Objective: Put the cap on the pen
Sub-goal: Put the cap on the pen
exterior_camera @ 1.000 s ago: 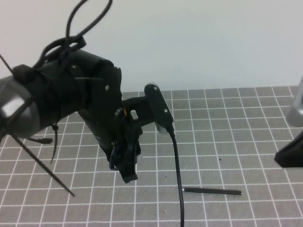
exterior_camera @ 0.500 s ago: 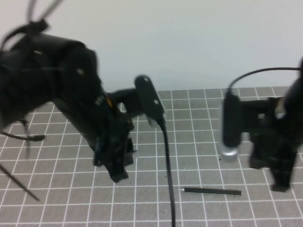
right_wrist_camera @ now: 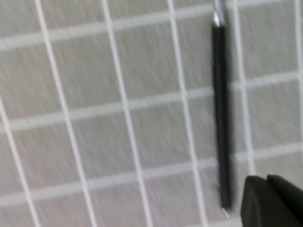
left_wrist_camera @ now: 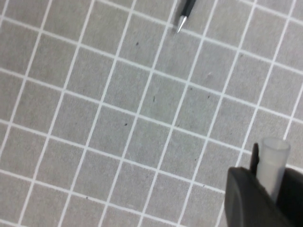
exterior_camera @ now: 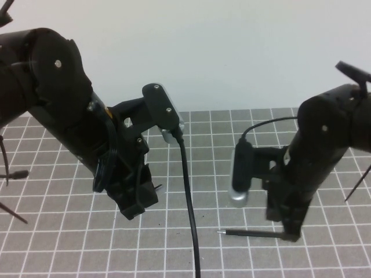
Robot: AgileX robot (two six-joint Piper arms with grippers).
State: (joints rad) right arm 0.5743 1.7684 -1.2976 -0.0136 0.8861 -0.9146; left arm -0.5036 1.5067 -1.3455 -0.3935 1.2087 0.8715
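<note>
The pen lies flat on the grid mat, silver tip pointing left. My right gripper is low at the pen's right end; in the right wrist view its fingers are shut and empty, just beside the pen. My left gripper hovers above the mat to the left of the pen. In the left wrist view it is shut on the cap, a greyish tube with a dark clip, open end outward. The pen's tip shows at that view's edge.
A thick black cable hangs from the left wrist camera down to the front edge, just left of the pen's tip. The right wrist camera sits above the pen. The grey grid mat covers the table.
My right arm has swung in from the right and come down to the pen's right end. My left arm has drawn back to the left with the cap. The pen has not moved.
</note>
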